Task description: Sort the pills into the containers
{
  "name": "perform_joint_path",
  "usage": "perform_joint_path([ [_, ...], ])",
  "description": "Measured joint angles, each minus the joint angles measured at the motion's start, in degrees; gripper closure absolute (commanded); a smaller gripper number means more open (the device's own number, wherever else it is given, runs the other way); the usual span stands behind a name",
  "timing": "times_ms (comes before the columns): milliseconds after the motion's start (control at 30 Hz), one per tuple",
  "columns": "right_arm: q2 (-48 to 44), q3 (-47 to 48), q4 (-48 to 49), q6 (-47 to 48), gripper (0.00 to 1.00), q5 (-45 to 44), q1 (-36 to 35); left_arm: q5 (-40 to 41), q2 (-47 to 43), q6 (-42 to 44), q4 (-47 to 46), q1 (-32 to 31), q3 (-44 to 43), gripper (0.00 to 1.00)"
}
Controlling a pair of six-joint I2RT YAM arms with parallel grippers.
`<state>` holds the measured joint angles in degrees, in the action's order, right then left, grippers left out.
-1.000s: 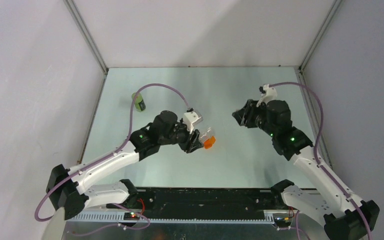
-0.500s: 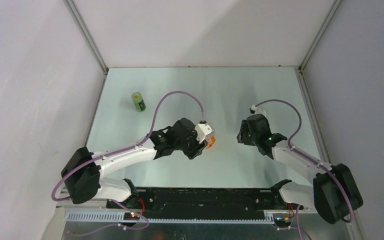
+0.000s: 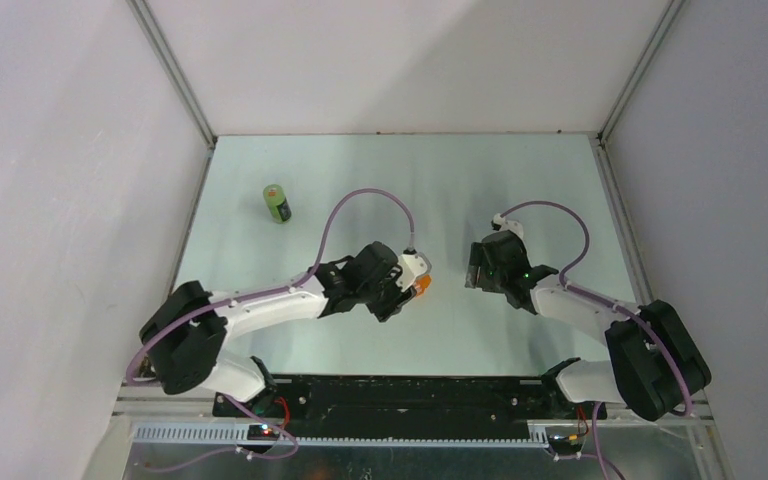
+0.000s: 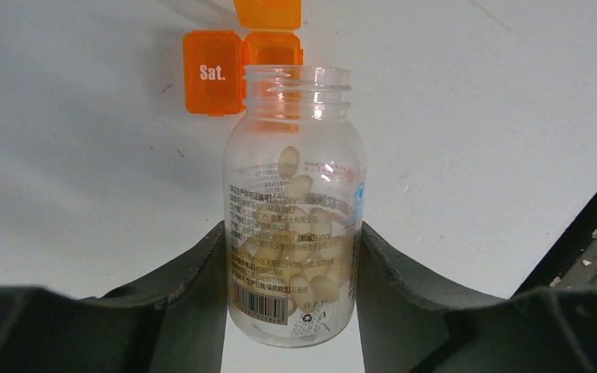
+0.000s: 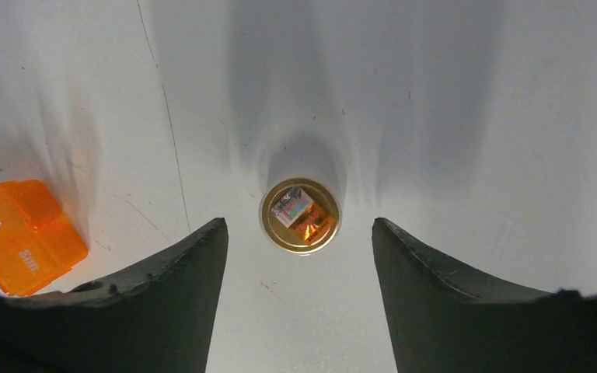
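Far left on my overhead feed, the green bottle (image 3: 277, 203) stands on its own near the back-left of the table (image 3: 520, 180), well apart from both arms

Next over is the left gripper (image 4: 291, 227), which is clamped on the clear bottle (image 4: 295, 155), one finger pressed against each side of the lower body. The bottle has no cap on, and its open threaded mouth points away from the wrist. There's a heap of pale pills (image 4: 299, 189) inside, mostly down at the end between the fingers, and a printed label with a barcode faces my wrist cam

Just past the bottle's mouth is the orange box (image 4: 212, 71), with a flap reading "Sat." From that cam the mouth overlaps the box, but I honestly can't tell if they're touching or if the bottle is hanging just above it. Overhead, the box sits on the table between the two grippers, close in front of the left one

On the right side, the right gripper (image 5: 297, 221) is spread wide with nothing in it and points down at the table at a slant. A small round gold-rimmed cap (image 5: 301, 216) lies flat between the fingers (image 5: 179, 295), clear of both. The same orange box peeks in at the left edge of that view, with "Sat." and "Sun" readable
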<state>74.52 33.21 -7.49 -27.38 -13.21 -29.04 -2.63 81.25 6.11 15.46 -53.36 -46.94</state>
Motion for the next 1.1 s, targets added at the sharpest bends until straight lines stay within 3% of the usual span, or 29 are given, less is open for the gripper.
perform_joint_path([
  [400, -2.2, 0.0, -0.6, 0.0, 0.19, 2.7, 2.1, 1.2, 3.7, 0.0, 0.6, 0.0, -0.9, 1.0],
  [1100, -8.6, 0.0, -5.6, -1.3, 0.17, 2.4, 3.9, 9.8, 13.8, 1.5, 17.5, -0.2, -16.3, 1.0],
])
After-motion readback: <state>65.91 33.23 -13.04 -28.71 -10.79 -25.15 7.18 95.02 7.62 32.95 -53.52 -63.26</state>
